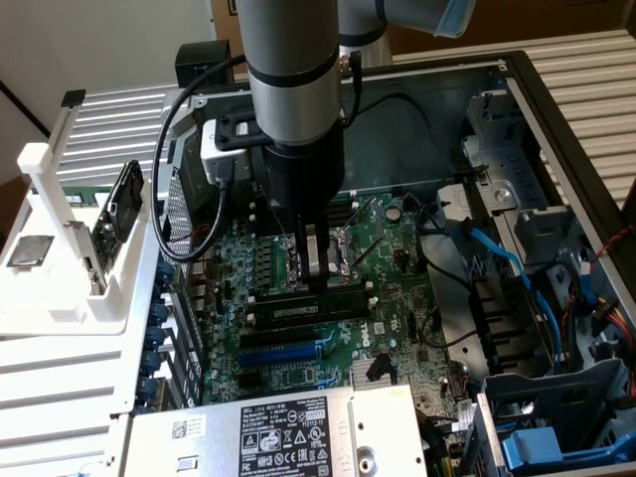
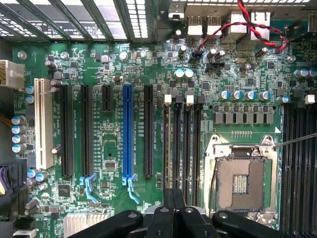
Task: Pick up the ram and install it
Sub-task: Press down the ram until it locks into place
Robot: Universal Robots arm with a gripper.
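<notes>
The ram [image 1: 298, 309] is a long dark stick with a pale label. It stands on edge in one of the black memory slots [image 2: 181, 139] of the green motherboard [image 1: 397, 298]. My gripper [image 1: 317, 283] comes straight down onto the middle of its top edge, and whether it touches I cannot tell. In the wrist view the gripper [image 2: 173, 203] has its black fingers [image 2: 166, 210] shut together with nothing between them, in line with the row of slots.
An open CPU socket [image 2: 241, 181] lies just beside the memory slots, and a blue expansion slot [image 2: 128, 134] on their other side. The power supply [image 1: 288, 432] borders the board in front. Blue cables [image 1: 502, 258] and drive cages fill the exterior view's right. A white rack [image 1: 60, 248] stands outside the case.
</notes>
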